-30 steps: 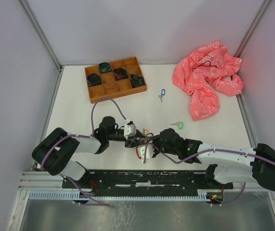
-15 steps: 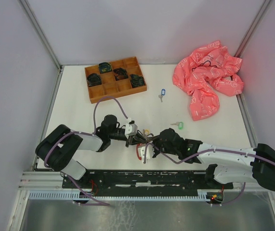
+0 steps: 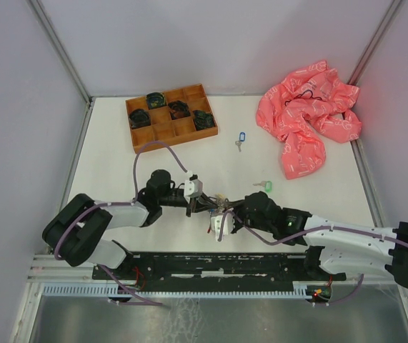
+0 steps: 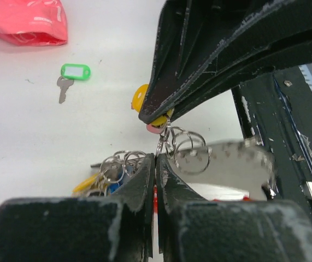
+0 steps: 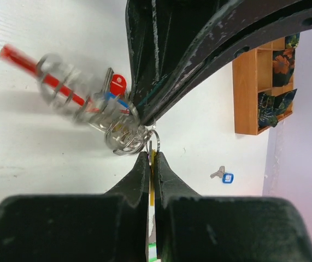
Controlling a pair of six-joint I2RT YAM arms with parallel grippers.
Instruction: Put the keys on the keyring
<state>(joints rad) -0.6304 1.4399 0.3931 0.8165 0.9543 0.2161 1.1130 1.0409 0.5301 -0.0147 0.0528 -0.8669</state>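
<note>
**Both end effectors clamped at the keyring, front-centre of counter**

Left end effector [image 4: 156,159]: fingers pressed together, nipping a thin wire ring of the keyring [image 3: 218,206]. Right end effector [image 5: 151,161]: also pressed together, pinching the yellow-tag key [image 4: 140,99] edge-on between its fingers. The two sets of tips meet nose to nose, with the yellow tag right against the rings.

The keyring is a bunch of silvery rings carrying several tagged keys. It is between the two arms near the front edge of the counter [image 3: 118,164]. It hangs above the surface. Its red tag [image 5: 63,87] is blurred in the right wrist view.

The green-tag key [image 4: 71,73] lies flat just beyond the right end effector, apart from it. The blue-tag key [image 3: 241,137] lies further back, mid-counter. A wooden divided tray [image 3: 171,118] sits back left with dark items in some compartments. A crumpled pink cloth [image 3: 307,118] lies back right.
</note>
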